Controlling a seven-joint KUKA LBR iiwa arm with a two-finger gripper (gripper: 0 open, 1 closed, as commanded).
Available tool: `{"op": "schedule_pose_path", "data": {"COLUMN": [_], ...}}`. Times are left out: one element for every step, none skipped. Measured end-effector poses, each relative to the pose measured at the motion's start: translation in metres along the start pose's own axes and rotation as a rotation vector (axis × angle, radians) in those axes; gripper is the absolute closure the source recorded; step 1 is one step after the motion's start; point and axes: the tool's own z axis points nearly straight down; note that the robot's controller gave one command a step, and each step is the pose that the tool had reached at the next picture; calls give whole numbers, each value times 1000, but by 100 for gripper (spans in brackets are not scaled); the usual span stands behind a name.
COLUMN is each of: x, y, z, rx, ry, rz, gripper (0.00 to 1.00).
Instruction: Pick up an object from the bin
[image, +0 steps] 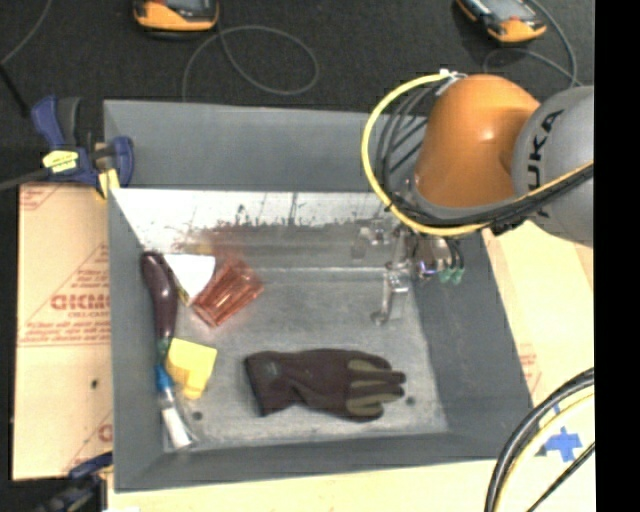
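Some lettering I can read stands on my own arm (565, 130). It is in black capitals on the grey shell just beside the orange cover (470, 140), running slantwise up the shell. The letters spell "UKA"; what comes before them I cannot tell. In the bin (250, 150) below me, any print on the dark glove (320, 383), the pink packet (228, 293) or the yellow block (192, 362) is too small for me to make out.

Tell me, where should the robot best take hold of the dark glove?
Probably the palm of the dark glove, from straight above: it lies flat on the bin floor, cuff toward the view's left, so nothing stands up for a sideways grip.
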Motion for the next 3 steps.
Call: {"op": "schedule_pose_path", "data": {"x": [47, 50, 64], "y": [23, 10, 6], "z": [15, 62, 109], "rx": [-3, 1, -2], "ry": [7, -7, 2], "rz": [-10, -106, -121], "gripper": [0, 0, 0]}}
